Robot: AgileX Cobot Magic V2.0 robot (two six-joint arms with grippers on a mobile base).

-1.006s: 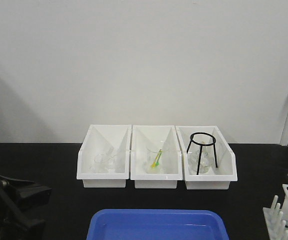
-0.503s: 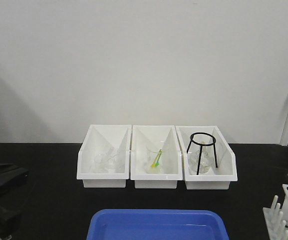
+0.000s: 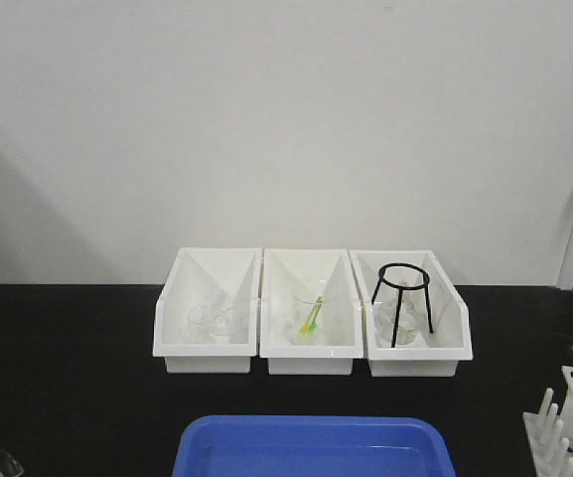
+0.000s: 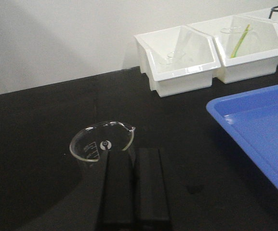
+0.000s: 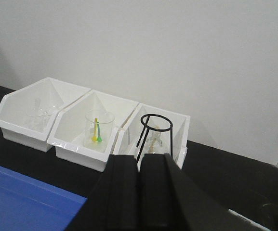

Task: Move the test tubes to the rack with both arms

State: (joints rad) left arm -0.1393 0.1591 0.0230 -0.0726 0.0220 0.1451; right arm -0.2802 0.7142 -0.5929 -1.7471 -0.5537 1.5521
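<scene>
My left arm had left the front view; both sets of fingers (image 4: 135, 185) (image 5: 139, 192) sat together, seemingly empty, rack (image 3: 567, 425) unfilled.

Three bins (image 3: 311, 313) side by side behind tray (image 3: 311, 447), rack (image 3: 569, 422) at right

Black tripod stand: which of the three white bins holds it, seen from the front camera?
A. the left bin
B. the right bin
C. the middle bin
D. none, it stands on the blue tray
B. In the front view the black tripod stand sits inside the right bin; the middle bin holds a beaker with yellow and green sticks.
</scene>
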